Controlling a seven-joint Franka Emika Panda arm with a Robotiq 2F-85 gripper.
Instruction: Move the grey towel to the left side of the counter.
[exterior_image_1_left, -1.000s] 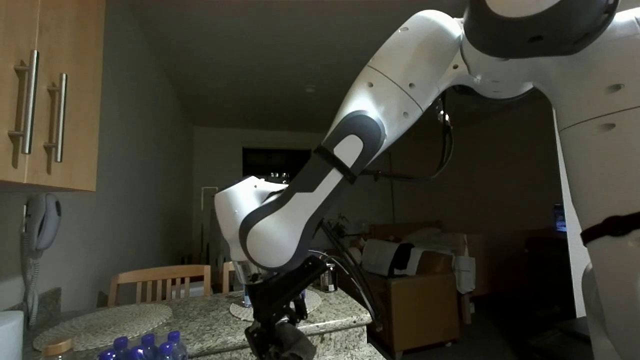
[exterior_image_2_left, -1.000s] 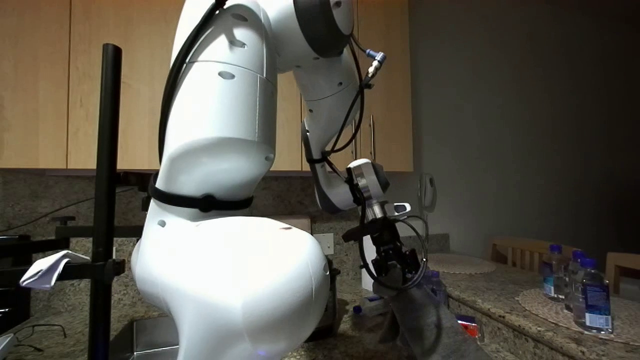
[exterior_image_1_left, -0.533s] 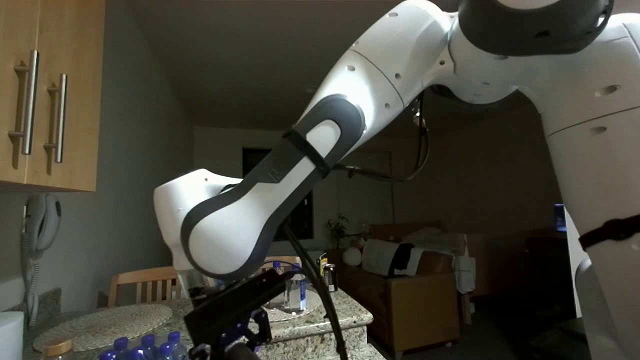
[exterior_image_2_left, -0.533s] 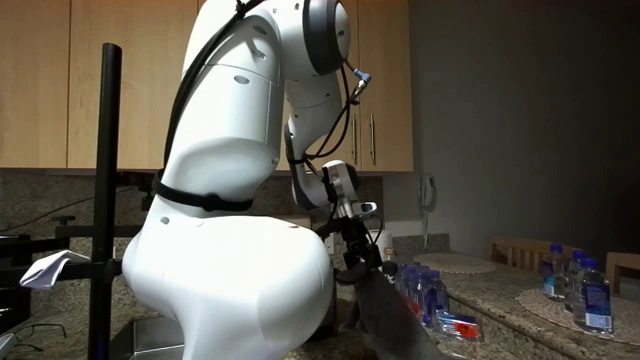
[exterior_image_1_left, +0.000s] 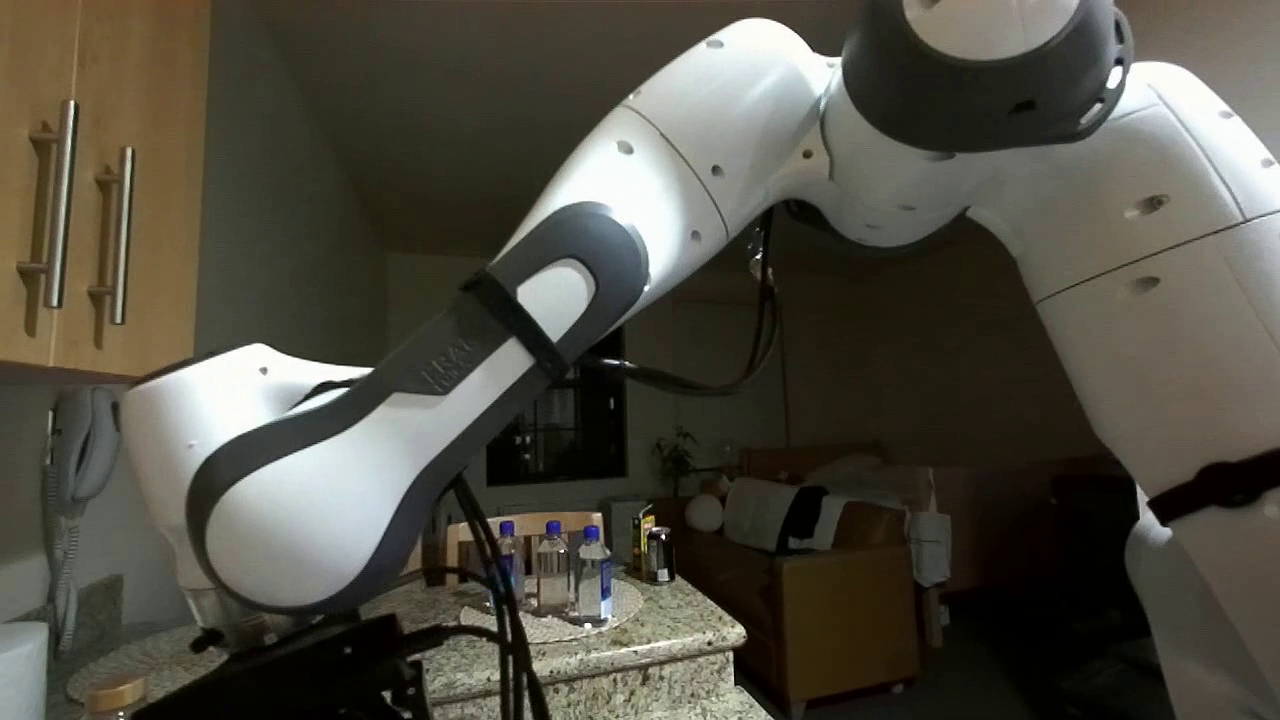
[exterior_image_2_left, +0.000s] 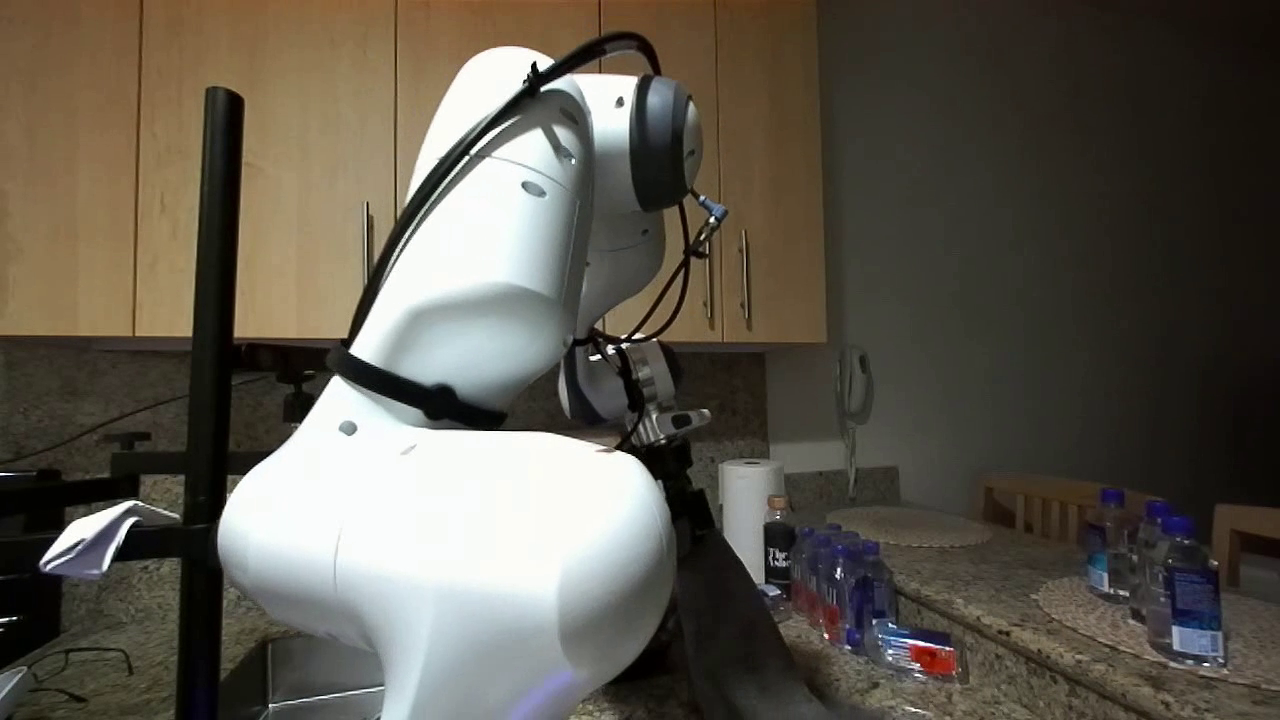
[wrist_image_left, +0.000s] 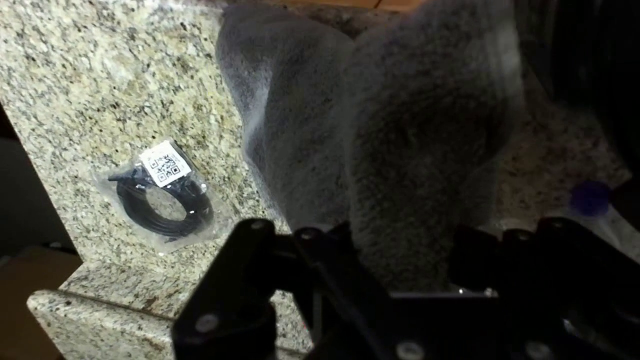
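The gripper (wrist_image_left: 405, 245), jaws clamped on the grey towel (wrist_image_left: 310, 125) that hangs over the counter (wrist_image_left: 125, 75) inside its outer edge, should travel toward the left edge, loose folds lifted clear of the bagged cable (wrist_image_left: 190, 200), and lower before letting go.

In an ext. view the robot's smooth-shelled white arm w/ dark-grey trim (exterior_image_1_left: 570, 290) arches from 4 o'clock thru 2 down to its rounded white-and-grey wrist (exterior_image_1_left: 290, 530), approx. 8 o'clock, & in wrist view its black screw-jointed gripper (wrist_image_left: 405, 245) points to 12, fingers (wrist_image_left: 472, 252) nearly shut in a loaded grip.
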